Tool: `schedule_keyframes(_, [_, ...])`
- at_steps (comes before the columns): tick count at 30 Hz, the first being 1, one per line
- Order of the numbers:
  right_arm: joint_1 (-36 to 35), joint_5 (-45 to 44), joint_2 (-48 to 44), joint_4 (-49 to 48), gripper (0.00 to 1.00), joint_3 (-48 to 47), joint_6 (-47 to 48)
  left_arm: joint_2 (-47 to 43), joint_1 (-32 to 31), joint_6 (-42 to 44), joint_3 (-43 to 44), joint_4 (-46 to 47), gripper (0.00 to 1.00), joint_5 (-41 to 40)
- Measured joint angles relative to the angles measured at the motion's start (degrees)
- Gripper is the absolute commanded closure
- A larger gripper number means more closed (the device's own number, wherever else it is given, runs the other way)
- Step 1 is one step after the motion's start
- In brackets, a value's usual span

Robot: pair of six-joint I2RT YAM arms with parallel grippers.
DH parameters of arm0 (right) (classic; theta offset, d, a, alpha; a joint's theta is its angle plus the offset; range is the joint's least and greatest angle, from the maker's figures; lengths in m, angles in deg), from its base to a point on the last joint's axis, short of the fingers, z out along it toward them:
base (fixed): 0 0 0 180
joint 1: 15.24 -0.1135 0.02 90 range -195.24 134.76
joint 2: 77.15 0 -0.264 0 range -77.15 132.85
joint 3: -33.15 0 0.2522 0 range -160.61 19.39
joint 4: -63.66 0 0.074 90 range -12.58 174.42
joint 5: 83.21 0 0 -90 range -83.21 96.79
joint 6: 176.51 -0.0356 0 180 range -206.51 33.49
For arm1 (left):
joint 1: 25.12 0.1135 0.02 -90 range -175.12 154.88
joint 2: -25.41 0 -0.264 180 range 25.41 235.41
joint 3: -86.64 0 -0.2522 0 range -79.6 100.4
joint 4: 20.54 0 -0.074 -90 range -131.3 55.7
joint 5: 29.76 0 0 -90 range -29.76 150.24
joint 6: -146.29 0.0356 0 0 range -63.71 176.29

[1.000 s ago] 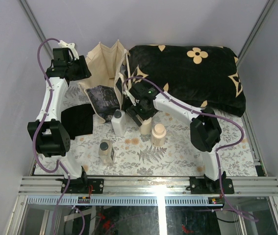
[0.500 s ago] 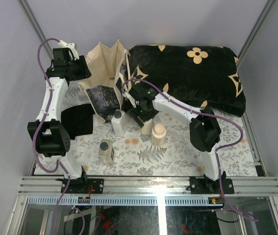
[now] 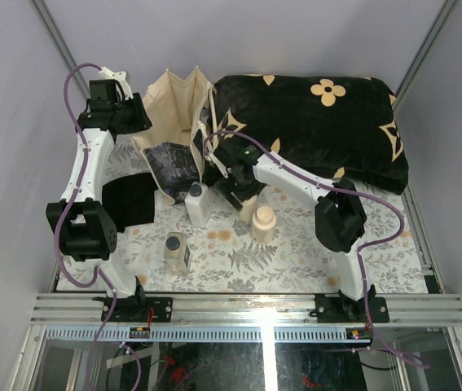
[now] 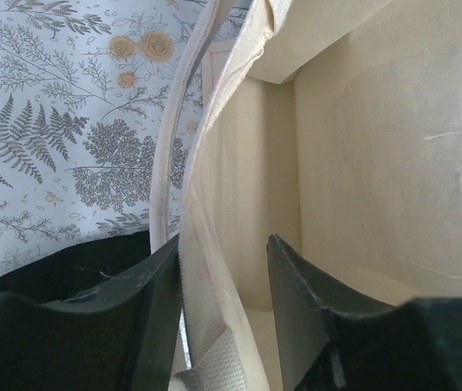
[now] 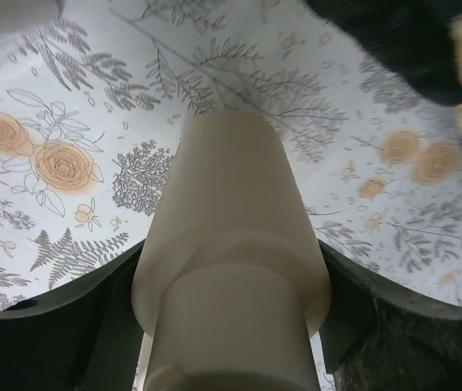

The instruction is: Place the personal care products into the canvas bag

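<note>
Straddling canvas bag [image 4: 377, 163] rim — left tool [image 4: 222, 244]

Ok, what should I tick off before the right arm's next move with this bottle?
1. Right fingers touching both sides of the round beige bottle: ok.
2. Bottle clear of the table: cannot tell.
3. Canvas bag mouth standing open: ok.
4. Left fingers clamped on the bag rim: not ok, they straddle it with a gap.
5. White bottle out of the path to the bag: not ok, it stands close by on that side.
</note>
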Motion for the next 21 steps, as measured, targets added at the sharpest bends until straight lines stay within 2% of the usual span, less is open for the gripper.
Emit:
schedule_keyframes(3, [0.0,-2.2,0.0,3.4,1.0,-5.8,-0.2,0.0,-0.1,0.0,0.0,0.0,0.8,0.1])
schedule_keyframes(6, [0.1,-5.3,0.5,6.9,1.0,-15.8,-0.5,0.0,-0.2,0.0,0.0,0.0,0.89,0.1])
schedule_keyframes(12, [2.4,-11.1,0.0,8.7,1.0,-31.6,-2.1,0.0,-0.2,0.0,-0.7,0.6,0.92,0.5])
schedule_keyframes(17, [4.2,-17.1,-4.4,5.7,1.0,-29.4,-1.0,0.0,-0.3,0.0,-0.9,1.3,0.92,1.0])
schedule_keyframes(21, [4.2,-20.0,-8.6,-1.0,1.0,-25.4,2.5,0.0,-0.5,0.0,-0.9,1.4,0.92,1.3])
